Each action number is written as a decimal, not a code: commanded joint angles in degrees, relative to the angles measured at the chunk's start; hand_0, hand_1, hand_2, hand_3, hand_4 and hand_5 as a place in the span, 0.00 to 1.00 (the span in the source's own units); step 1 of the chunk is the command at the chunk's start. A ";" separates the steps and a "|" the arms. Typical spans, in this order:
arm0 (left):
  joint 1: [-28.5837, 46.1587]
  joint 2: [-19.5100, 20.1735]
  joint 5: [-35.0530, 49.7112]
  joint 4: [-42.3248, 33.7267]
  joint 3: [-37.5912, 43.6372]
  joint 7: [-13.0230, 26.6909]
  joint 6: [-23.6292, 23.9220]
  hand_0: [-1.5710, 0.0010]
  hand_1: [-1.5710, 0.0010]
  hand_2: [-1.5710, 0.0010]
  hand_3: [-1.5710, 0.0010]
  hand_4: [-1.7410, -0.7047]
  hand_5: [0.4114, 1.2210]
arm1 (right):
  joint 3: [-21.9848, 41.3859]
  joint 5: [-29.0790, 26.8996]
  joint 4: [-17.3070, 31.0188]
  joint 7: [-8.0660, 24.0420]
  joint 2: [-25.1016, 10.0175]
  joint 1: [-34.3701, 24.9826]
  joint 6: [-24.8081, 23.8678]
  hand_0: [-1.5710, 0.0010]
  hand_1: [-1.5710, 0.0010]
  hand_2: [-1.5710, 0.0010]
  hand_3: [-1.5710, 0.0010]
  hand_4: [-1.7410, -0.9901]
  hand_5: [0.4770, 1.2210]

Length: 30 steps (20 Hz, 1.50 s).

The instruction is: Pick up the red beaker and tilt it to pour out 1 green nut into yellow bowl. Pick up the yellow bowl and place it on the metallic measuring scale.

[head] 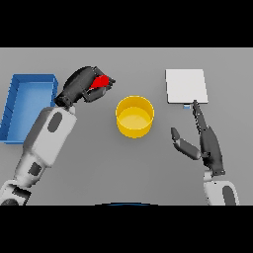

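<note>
Left hand [84, 85] curls around the tilted red beaker [102, 81] left of the yellow bowl [135, 116]; right hand [205, 141] rests with fingers spread near the measuring scale [185, 86]

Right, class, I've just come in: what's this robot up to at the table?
The left hand is curled round the red beaker, holding it to the left of the yellow bowl and not yet over it. No green nut shows in the bowl. The right hand rests open to the bowl's right, fingers pointing toward the metallic measuring scale. The bowl stands on the grey table, not on the scale. A blue tray sits far left.
</note>
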 commanded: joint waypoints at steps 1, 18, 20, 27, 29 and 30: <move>-0.63 0.49 -1.80 -0.39 -1.50 0.65 -0.57 0.00 0.00 0.00 0.00 0.00 0.90 | 0.42 0.09 -0.12 -0.42 0.40 0.50 0.06 1.00 1.00 1.00 1.00 0.75 0.26; -19.67 3.51 -30.46 11.82 -26.93 -4.99 -14.80 0.00 0.00 0.00 0.09 0.02 1.00 | 0.18 -1.93 -0.53 -0.46 2.45 2.06 -0.03 1.00 1.00 1.00 1.00 0.69 0.19; -21.21 3.18 -32.90 12.54 -29.28 -5.95 -14.75 0.00 0.00 0.00 0.06 0.01 1.00 | -0.04 -1.57 -0.96 -0.19 2.27 1.41 -0.54 1.00 1.00 1.00 1.00 0.70 0.17; -26.65 4.02 -40.94 13.93 -37.90 -11.10 -15.59 0.00 0.00 0.00 0.01 0.00 1.00 | -0.59 -1.46 -0.04 -0.71 2.38 0.94 -1.26 1.00 1.00 1.00 1.00 0.78 0.12; -27.90 4.18 -42.97 14.88 -39.90 -12.36 -14.54 0.00 0.00 0.00 0.01 0.00 1.00 | 0.06 -1.65 -0.67 -1.14 3.01 1.06 -0.99 1.00 1.00 1.00 1.00 0.79 0.12; -28.49 4.11 -43.99 15.22 -41.09 -13.17 -14.48 0.00 0.00 0.00 0.01 0.00 1.00 | -0.65 -2.11 0.01 -0.99 2.61 0.71 -0.92 1.00 1.00 1.00 1.00 0.81 0.12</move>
